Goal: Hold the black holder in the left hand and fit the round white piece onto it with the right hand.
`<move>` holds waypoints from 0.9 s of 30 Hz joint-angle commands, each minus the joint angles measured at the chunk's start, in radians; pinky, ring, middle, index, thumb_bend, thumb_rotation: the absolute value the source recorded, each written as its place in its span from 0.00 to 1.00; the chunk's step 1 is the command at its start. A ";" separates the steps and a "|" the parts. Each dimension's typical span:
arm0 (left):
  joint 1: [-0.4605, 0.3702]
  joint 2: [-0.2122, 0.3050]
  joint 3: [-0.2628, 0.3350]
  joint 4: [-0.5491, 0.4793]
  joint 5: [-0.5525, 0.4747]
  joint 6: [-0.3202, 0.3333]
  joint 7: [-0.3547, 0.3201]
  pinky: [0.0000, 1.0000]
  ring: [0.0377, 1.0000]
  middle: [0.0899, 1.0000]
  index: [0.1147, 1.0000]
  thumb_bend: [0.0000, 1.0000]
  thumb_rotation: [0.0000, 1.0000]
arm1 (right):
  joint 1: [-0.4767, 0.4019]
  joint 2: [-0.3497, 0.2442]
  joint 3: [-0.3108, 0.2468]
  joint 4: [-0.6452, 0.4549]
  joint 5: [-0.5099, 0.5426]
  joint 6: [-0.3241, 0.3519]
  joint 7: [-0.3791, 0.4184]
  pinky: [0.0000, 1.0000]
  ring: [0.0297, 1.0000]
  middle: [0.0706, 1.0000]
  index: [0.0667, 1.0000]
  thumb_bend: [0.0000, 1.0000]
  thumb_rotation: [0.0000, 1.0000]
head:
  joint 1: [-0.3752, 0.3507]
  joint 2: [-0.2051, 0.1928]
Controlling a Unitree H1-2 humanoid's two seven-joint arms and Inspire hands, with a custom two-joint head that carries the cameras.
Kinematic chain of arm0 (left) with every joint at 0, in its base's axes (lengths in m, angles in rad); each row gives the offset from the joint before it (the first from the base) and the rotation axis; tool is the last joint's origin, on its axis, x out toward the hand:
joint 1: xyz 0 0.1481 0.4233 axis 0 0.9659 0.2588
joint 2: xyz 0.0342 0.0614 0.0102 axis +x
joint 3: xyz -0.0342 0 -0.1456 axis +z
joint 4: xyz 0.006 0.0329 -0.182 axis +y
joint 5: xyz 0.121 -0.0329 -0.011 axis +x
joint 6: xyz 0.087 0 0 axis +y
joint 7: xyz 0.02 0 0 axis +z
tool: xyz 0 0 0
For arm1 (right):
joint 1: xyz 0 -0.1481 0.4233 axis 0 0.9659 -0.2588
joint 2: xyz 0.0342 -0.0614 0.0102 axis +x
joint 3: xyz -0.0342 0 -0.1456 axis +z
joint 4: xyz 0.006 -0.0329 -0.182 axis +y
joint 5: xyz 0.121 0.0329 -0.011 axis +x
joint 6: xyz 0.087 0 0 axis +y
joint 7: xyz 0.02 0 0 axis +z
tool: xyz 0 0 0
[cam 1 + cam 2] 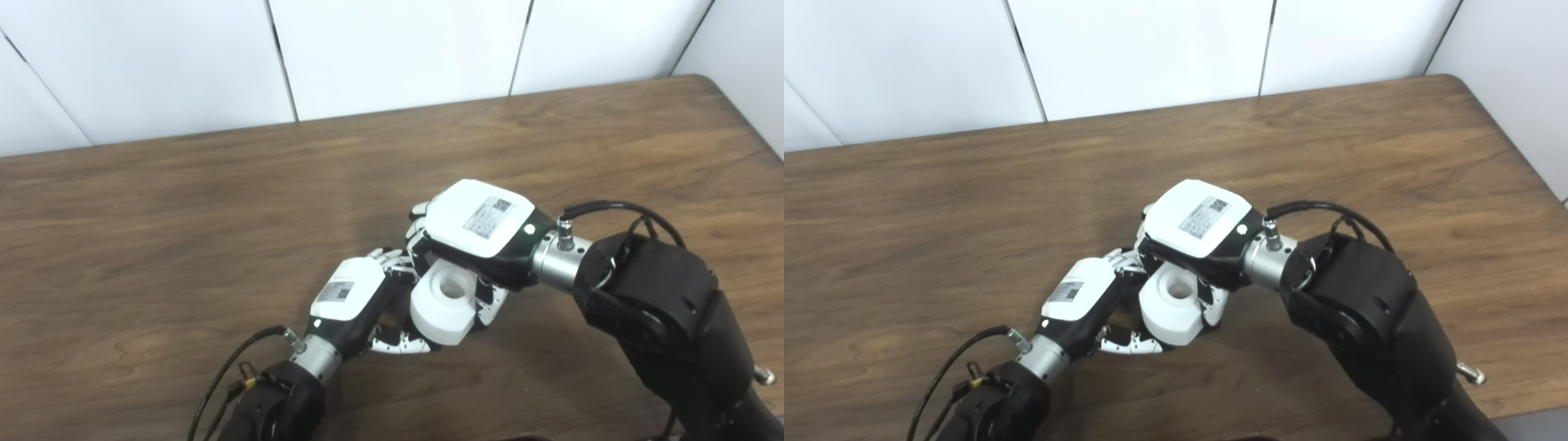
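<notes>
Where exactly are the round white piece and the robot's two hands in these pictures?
round white piece [446,306]: left eye view, on its curved side wall below the central hole.
right hand [476,218]: left eye view, on its white back cover.
left hand [1073,296]: right eye view, on its white back cover.

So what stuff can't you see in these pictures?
- Black holder: not visible in either view; the left robot hand and the round white plastic piece with a centre hole cover where it would be.
- Right robot hand: its fingers curl under its white back cover, so the grip is mostly hidden.
- Both arms: cut off at the bottom edge.
</notes>
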 commanded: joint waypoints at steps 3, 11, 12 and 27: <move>-0.008 -0.001 -0.006 -0.007 0.003 0.012 -0.024 0.93 0.89 0.81 0.42 0.52 0.05 | 0.007 -0.005 0.005 0.022 -0.005 -0.015 0.027 0.83 0.87 0.76 0.44 0.53 0.14 | -0.001 0.000; -0.012 -0.003 -0.005 0.003 0.001 0.008 -0.020 0.93 0.89 0.81 0.42 0.52 0.05 | 0.006 -0.009 -0.003 0.024 0.008 -0.015 0.022 0.81 0.86 0.76 0.45 0.53 0.14 | -0.001 -0.003; -0.013 -0.003 -0.006 0.003 0.003 0.009 -0.020 0.93 0.89 0.81 0.42 0.52 0.05 | 0.004 -0.010 -0.002 0.024 0.005 -0.017 0.025 0.81 0.86 0.76 0.45 0.53 0.14 | -0.001 -0.003; -0.017 -0.007 -0.006 0.012 -0.002 0.005 -0.016 0.93 0.89 0.80 0.42 0.52 0.05 | -0.017 -0.015 -0.003 0.021 0.004 -0.020 0.050 0.82 0.88 0.77 0.45 0.53 0.15 | 0.001 -0.005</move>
